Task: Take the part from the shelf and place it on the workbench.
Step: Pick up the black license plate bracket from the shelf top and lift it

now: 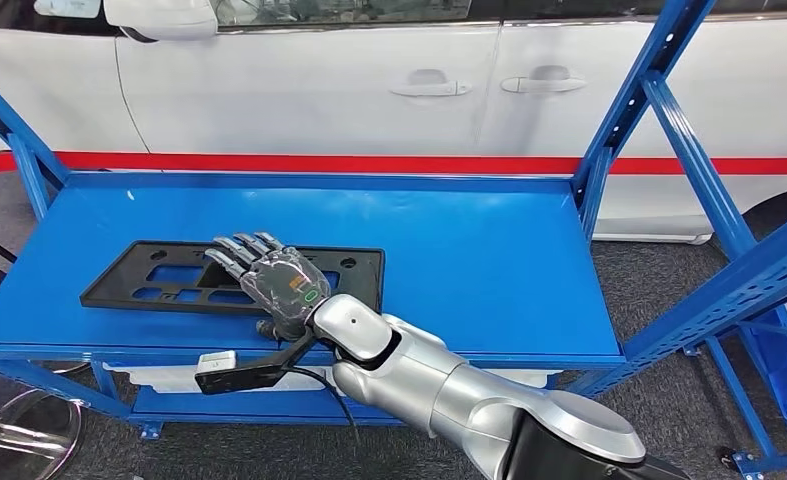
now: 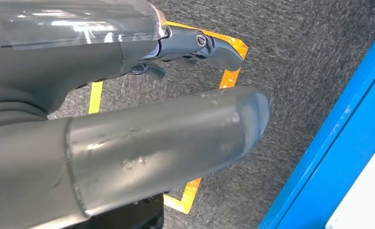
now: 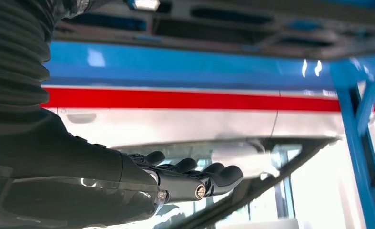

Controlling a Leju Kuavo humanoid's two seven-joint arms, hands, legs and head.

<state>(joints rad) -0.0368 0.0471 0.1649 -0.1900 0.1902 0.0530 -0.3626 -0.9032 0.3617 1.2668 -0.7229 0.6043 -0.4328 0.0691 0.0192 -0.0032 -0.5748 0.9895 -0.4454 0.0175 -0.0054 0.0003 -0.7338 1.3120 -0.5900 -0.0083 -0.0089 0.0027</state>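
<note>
A flat black part [image 1: 169, 277] with holes cut in it lies on the blue shelf [image 1: 489, 260], near the front edge and toward the left side. It lies flat, with its long side running along the front edge. The robot's right hand [image 1: 269, 275] is stretched out over the right half of the part, palm down, with its fingers [image 1: 231, 250] straight and a little apart. The hand is not wrapped around the part. You cannot tell if the fingers touch the part or just float over it. In the right wrist view the right hand [image 3: 185, 179] looks flat and stretched out too, and it holds nothing. The silver right arm [image 1: 439, 385] reaches in from the front right of the shelf. The left hand [image 2: 128, 133] hangs low over grey carpet [image 2: 299, 57] with orange tape lines [image 2: 230, 62] on it, just beside a blue edge of the rack. Its thick thumb sticks out straight and its darker fingers are a bit bent, with nothing in them. Behind the shelf is a white car [image 1: 369, 90] with a red tape stretched in front of it.
</note>
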